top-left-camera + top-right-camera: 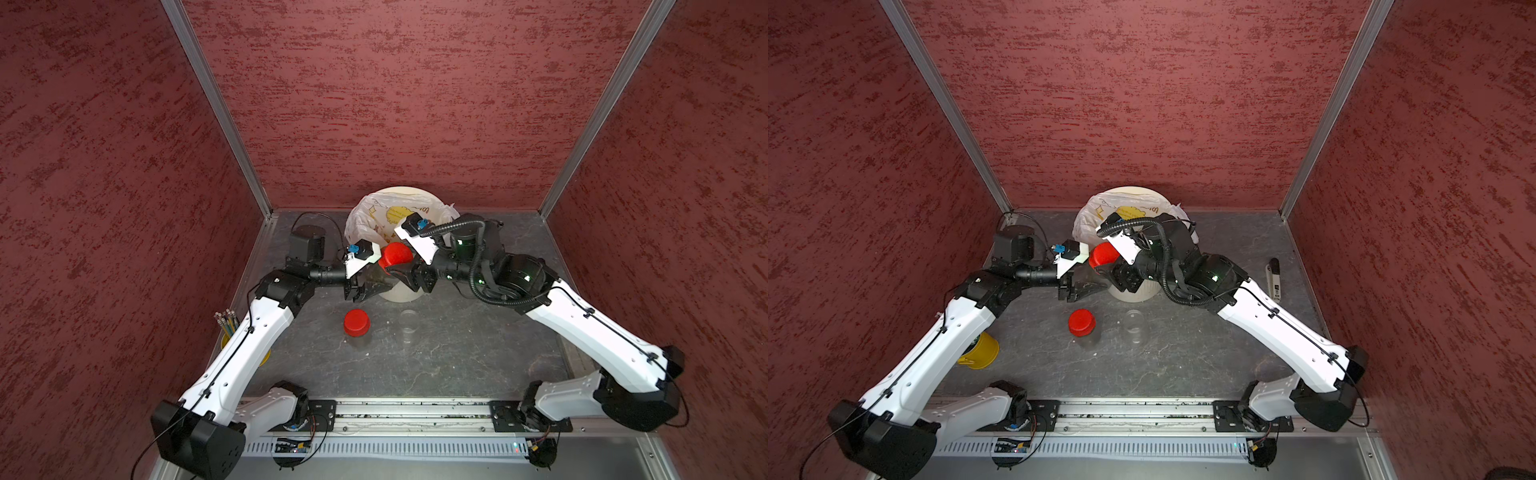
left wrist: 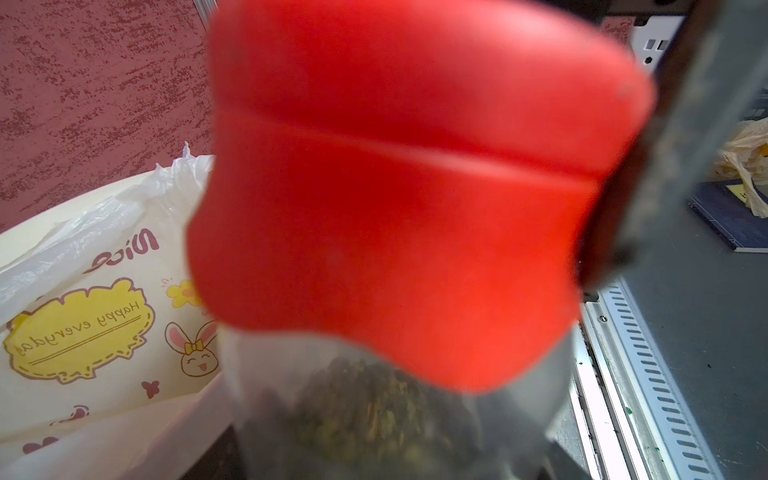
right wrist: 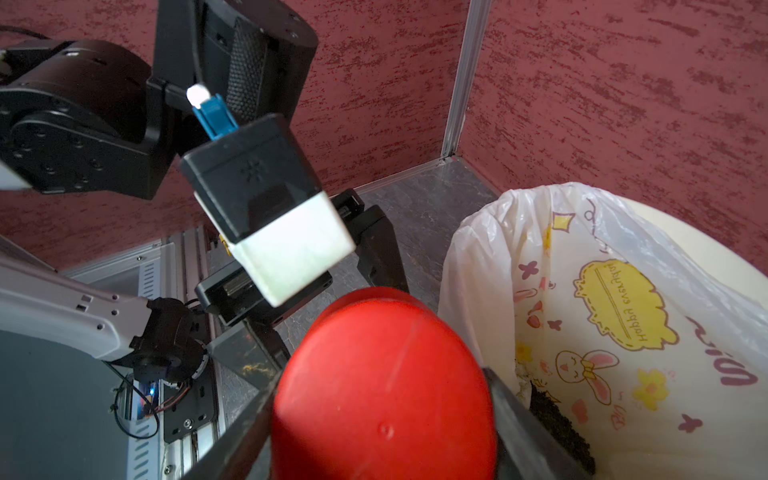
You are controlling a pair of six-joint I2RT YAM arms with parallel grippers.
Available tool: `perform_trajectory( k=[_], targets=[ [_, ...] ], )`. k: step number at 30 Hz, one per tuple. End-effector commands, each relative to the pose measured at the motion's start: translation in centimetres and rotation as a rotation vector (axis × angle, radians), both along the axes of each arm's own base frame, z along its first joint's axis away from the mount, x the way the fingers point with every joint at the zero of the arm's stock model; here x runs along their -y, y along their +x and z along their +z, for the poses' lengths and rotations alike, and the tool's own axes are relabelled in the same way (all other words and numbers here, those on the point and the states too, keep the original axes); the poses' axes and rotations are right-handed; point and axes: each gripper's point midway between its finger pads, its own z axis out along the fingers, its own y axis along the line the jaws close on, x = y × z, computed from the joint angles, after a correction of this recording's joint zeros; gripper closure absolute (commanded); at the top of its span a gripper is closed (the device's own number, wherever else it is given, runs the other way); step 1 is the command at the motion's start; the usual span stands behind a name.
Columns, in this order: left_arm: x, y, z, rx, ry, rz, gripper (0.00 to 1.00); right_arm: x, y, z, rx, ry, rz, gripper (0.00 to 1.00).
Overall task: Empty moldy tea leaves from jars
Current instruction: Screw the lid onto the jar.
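My left gripper (image 1: 376,287) is shut on a clear jar (image 2: 374,419) and holds it in front of the bin; olive-brown moldy tea leaves (image 2: 365,407) show through its wall. The jar's red cap (image 1: 397,254) sits between the fingers (image 3: 523,432) of my right gripper (image 3: 382,415), which is shut on it from the right. A second jar with a red cap (image 1: 356,323) stands on the table below. Beside it stands a clear jar (image 1: 408,326) without a cap.
The cream bin (image 1: 399,192) with its printed white bag (image 3: 582,291) stands at the back wall, dark crumbs (image 3: 557,419) inside. A yellow cup of pencils (image 1: 226,328) is under my left arm. A black and white tool (image 1: 1274,278) lies at the right.
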Motion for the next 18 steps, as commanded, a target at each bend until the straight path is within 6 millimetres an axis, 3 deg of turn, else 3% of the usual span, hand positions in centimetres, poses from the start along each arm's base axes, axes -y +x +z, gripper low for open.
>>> perform_trajectory(
  k=[1, 6, 13, 18],
  targets=[
    [0.29, -1.09, 2.02, 0.023, -0.045, -0.054, 0.38, 1.49, -0.37, 0.04, 0.125, -0.098, 0.117, 0.59],
    [0.33, -1.11, 2.04, 0.02, -0.045, -0.058, 0.38, 1.99, 0.02, 1.03, 0.186, -0.124, 0.213, 0.6],
    [0.31, -1.24, 2.01, 0.015, -0.045, -0.062, 0.38, 1.45, 0.19, 0.93, 0.27, -0.164, 0.281, 0.61],
    [0.37, -1.21, 2.06, 0.017, -0.047, -0.065, 0.38, 1.64, 0.22, 0.82, 0.281, -0.187, 0.284, 0.53]
  ],
)
